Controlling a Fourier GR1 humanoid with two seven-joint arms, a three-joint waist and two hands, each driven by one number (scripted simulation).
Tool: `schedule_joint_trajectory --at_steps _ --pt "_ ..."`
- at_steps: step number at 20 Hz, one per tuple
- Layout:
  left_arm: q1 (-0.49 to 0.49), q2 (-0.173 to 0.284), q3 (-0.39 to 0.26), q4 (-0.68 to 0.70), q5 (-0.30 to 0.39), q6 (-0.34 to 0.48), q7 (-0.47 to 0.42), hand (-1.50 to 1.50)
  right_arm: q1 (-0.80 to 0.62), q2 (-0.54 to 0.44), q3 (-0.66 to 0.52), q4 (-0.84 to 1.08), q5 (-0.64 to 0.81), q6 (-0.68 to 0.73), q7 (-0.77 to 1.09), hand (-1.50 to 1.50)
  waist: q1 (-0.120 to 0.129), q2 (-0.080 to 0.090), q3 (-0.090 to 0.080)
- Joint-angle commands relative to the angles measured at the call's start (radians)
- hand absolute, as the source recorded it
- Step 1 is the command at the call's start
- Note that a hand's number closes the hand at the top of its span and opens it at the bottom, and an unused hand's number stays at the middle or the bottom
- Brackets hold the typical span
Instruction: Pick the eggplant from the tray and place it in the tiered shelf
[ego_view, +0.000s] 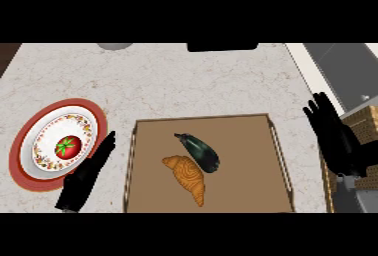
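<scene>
Nothing of the task was done yet: the dark glossy eggplant (199, 152) lay on the brown flat tray (244, 127), touching a golden croissant (188, 177). Both the left hand (87, 175) and right hand (332, 135) flanked the tray, fingers straight, holding nothing.

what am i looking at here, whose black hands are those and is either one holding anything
They belong to a humanoid robot; the single picture is taken from its head, looking down at a kitchen counter. Its left hand lies open between a plate with a tomato and a brown tray. Its right hand is open beside the tray's other side. Neither holds anything. On the tray lie a dark eggplant and a croissant, touching.
</scene>
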Motion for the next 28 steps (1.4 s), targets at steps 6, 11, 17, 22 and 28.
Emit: schedule_joint_trajectory --at_steps 6,11,17,22,28 --pt "-0.067 0.049 0.123 -0.003 0.033 0.043 0.046 0.0 -0.121 -0.058 0.365 -0.26 0.346 -0.031 0.083 1.5 0.206 0.002 -0.013" --pt "-0.05 0.053 0.174 0.008 0.088 0.05 0.087 0.0 -0.026 -0.149 0.369 -0.296 0.758 -0.292 0.169 -1.5 0.125 -0.013 -0.009" --pt "-0.055 0.077 0.194 0.005 0.113 0.024 0.125 0.0 -0.093 0.005 0.613 -0.268 1.029 -0.336 0.411 -1.5 0.13 -0.008 -0.002" --pt "-0.054 0.09 0.229 0.011 0.131 0.033 0.14 0.0 -0.178 0.015 0.716 -0.236 1.356 -0.233 0.707 -1.5 0.094 -0.026 -0.007" --pt "-0.092 0.111 0.255 0.03 0.144 0.021 0.165 0.0 -0.331 0.182 0.829 -0.116 1.495 0.142 1.051 -1.5 0.091 -0.013 -0.003"
